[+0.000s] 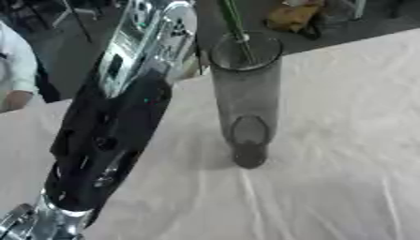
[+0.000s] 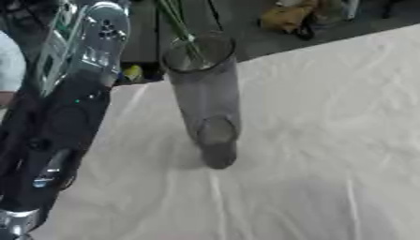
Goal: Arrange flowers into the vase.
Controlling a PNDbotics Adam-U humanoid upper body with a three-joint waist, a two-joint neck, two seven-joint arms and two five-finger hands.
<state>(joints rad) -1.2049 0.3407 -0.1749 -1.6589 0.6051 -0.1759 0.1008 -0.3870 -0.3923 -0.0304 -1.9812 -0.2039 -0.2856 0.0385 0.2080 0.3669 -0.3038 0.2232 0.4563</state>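
A tall grey see-through vase (image 1: 246, 93) stands upright on the white cloth of the table (image 1: 344, 150). Thin green flower stems (image 2: 179, 26) run down into its mouth from above the picture's top edge; no blooms show. My left arm (image 1: 107, 136) rises from the lower left, black along the forearm. Its silver end, my left wrist (image 1: 152, 33), sits just left of the vase's rim and is cut off by the top edge. The right hand shows in neither view.
The table's far edge runs behind the vase, with dark floor beyond it. A yellow-brown heap (image 1: 291, 16) lies on that floor. A person's white sleeve (image 1: 12, 65) shows at the far left. A small yellow-green thing (image 2: 131, 72) sits by the table's edge.
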